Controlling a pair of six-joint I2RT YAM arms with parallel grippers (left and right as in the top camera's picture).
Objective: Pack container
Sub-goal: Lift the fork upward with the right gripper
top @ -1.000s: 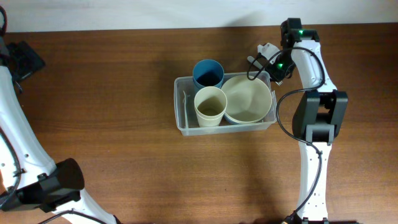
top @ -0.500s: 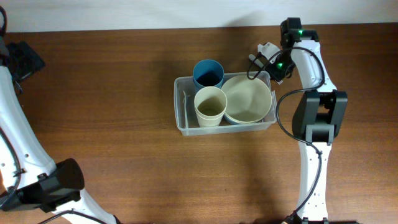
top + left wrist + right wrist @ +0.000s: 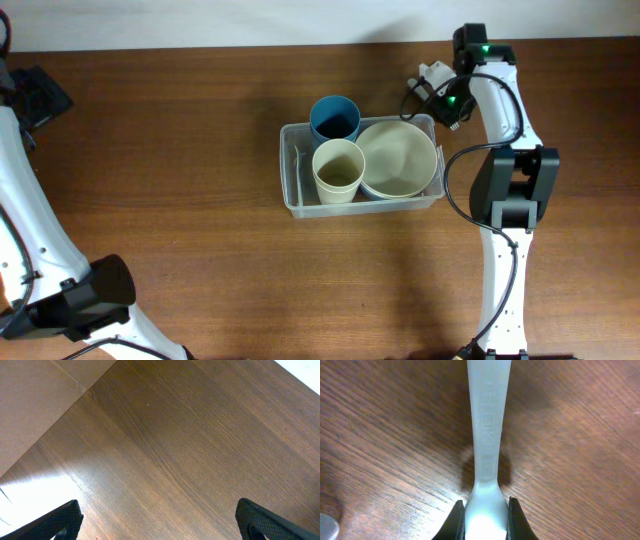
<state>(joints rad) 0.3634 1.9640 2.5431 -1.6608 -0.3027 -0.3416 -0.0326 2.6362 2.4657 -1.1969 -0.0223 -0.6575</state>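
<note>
Packing is looking nearly done: the container (image 3: pixel 288 180) is sitting on the surface (image 3: pixel 180 150) holding a blue cup (image 3: pixel 334 117), a cream cup (image 3: pixel 338 168) and a bowl (image 3: pixel 398 158), while my right pincer (image 3: pixel 484 515) is clamping a white utensil (image 3: pixel 489 420), yet to go in, just beyond its far-right corner, and my left pincer (image 3: pixel 157 522) is gaping well away.

A brown wooden worktop (image 3: pixel 180 150) with a fine, streaky grain filled nearly the whole overhead view. Along its far edge ran a pale, whitish strip (image 3: pixel 200 20); whether it was wall or floor could not be told. In the left wrist view a flat tan surface (image 3: pixel 30 400) with a thin seam lay beyond one worktop edge, and a white patch (image 3: pixel 306 369) showed past the opposite corner. A bright glare (image 3: pixel 35 492) fell on the wood there, and the grain in the right wrist view looked glossy under the light
</note>
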